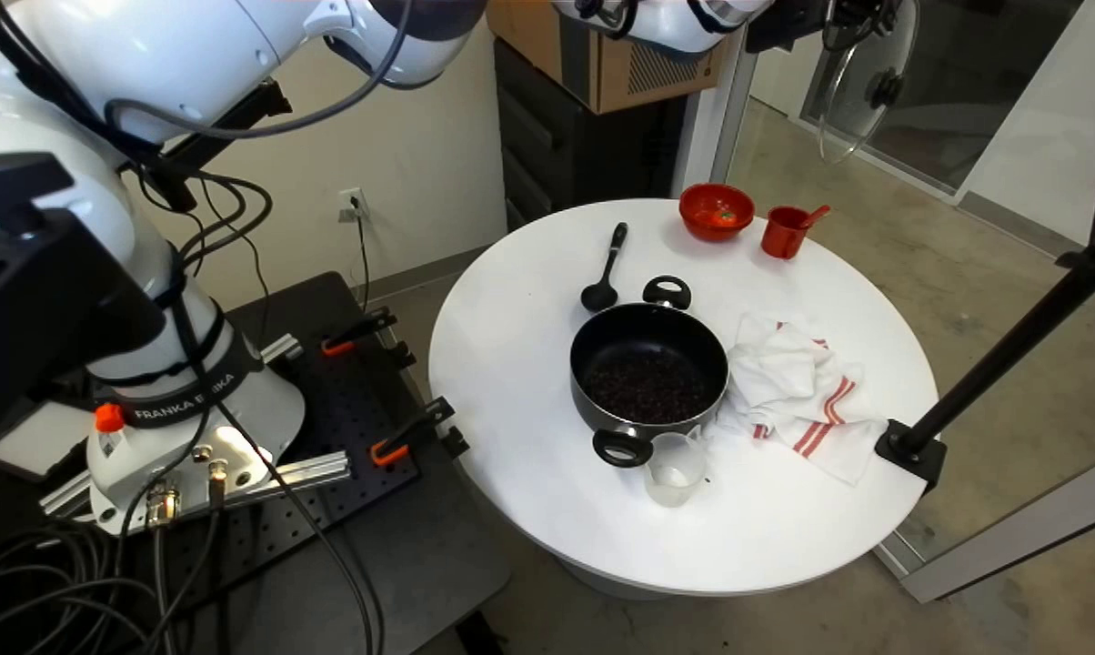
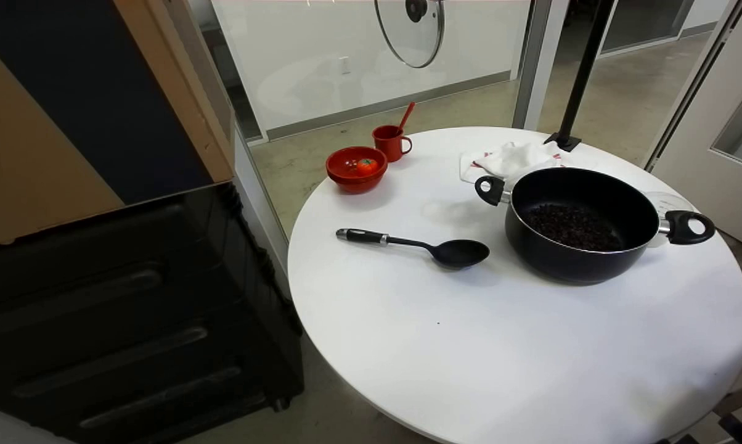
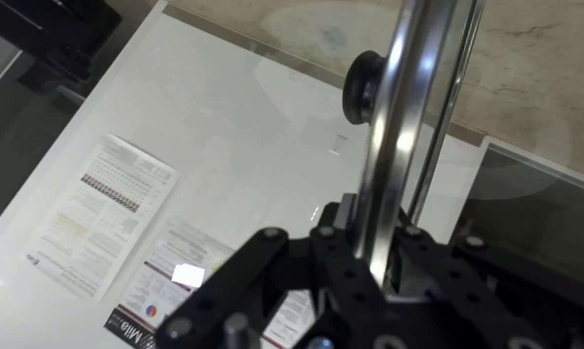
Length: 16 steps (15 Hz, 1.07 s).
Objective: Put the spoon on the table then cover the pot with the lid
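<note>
Well, the pot (image 2: 574, 267) holds small dark bits (image 2: 571, 227).

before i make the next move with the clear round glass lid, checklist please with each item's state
1. Black robot hand shut on the clear round glass lid by its edge: ok.
2. Long-handled black spoon lying on the round white table: ok.
3. Mouth of the round black two-handled pot uncovered: ok.
4. Lid level and above the pot: not ok; it hangs steeply on edge, off to one side.
5. White cloth with red stripes and translucent plastic cup clear of the pot's sides: cannot tell; both are close and may touch it.
</note>
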Each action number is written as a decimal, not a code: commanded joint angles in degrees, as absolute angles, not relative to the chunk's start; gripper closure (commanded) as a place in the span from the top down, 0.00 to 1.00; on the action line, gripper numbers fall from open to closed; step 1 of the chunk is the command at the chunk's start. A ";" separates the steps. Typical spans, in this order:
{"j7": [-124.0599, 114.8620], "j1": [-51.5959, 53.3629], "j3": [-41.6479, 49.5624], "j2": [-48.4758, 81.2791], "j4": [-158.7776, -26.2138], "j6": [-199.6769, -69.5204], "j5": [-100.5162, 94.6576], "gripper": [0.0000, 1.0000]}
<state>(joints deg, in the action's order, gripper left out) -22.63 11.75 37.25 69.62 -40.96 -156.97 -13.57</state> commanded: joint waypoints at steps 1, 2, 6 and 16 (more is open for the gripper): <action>-25.78 11.95 37.47 69.12 -41.58 -156.87 -16.62 0.03; -26.43 12.13 37.45 69.09 -41.97 -156.66 -17.02 0.11; -26.33 11.73 36.18 69.44 -42.22 -156.57 -16.99 0.11; -27.41 11.45 36.10 74.84 -47.34 -148.86 -16.86 0.03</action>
